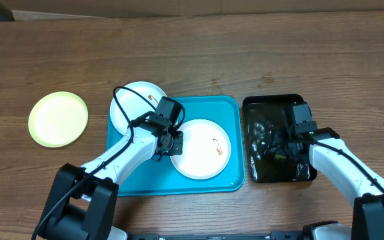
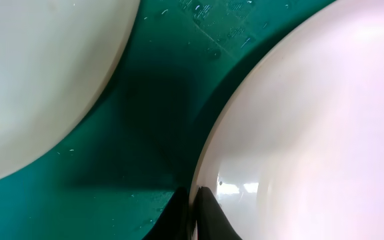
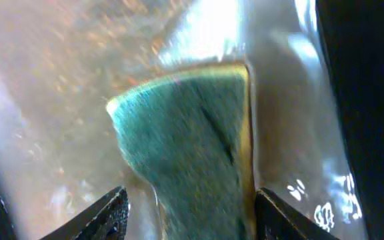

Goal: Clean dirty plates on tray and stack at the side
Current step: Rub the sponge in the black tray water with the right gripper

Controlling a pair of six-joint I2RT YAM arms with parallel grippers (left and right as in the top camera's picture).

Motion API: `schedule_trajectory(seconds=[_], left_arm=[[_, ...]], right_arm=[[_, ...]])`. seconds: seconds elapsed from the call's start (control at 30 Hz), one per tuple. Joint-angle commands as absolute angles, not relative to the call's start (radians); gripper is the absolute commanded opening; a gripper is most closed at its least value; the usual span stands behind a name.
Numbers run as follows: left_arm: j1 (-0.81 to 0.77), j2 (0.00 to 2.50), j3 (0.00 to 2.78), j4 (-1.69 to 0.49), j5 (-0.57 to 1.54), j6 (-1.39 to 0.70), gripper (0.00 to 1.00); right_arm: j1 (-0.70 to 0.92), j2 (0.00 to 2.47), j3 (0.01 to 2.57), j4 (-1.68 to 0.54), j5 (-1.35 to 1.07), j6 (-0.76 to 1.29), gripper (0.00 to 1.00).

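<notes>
- Now, the smeared plate lies in the blue tray. Steady it with your left gripper, which is pinched shut at its rim.
- Your right gripper straddles the sponge in the black tray, jaws part open. Blur hides any grip, so close firmly before lifting.

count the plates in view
3: yellow-green plate on the table at left, white plate over the upper-left corner of the blue tray, smeared white plate inside it. None looks hidden.
</notes>
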State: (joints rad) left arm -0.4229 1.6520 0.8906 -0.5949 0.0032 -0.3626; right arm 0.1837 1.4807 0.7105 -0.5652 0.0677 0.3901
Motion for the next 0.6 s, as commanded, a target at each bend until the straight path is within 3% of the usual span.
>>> schedule_trajectory(seconds=[0.0, 0.37, 0.4, 0.43, 0.47, 0.5, 0.53, 0.57], left_arm=[[-0.418, 1.661, 0.888, -0.595, -0.007, -0.352, 0.05], [-0.418, 1.661, 0.888, -0.595, -0.007, -0.352, 0.05], [-0.418, 1.661, 0.888, -0.595, -0.007, -0.352, 0.05], [-0.418, 1.661, 0.888, -0.595, -0.007, -0.352, 0.04], [-0.418, 1.661, 0.888, -0.595, -0.007, -0.352, 0.04], [-0.418, 1.661, 0.888, -0.595, -0.007, -0.352, 0.04], [-0.418, 1.661, 0.888, -0.596, -0.007, -0.352, 0.04], [-0.418, 1.661, 0.888, -0.597, -0.007, -0.352, 0.04]], right_arm=[[0.182, 1.483, 0.706, -0.519, 0.087, 0.384, 0.62], [0.182, 1.507, 0.658, -0.453, 0.105, 0.384, 0.58], [0.182, 1.517, 0.644, -0.429, 0.105, 0.384, 0.43], [0.182, 1.523, 0.636, -0.411, 0.104, 0.384, 0.23], [0.182, 1.528, 0.635, -0.400, 0.104, 0.384, 0.10], [0.182, 1.528, 0.638, -0.392, 0.104, 0.377, 0.04], [0.182, 1.527, 0.643, -0.390, 0.104, 0.362, 0.04], [0.182, 1.526, 0.657, -0.396, 0.104, 0.348, 0.27]])
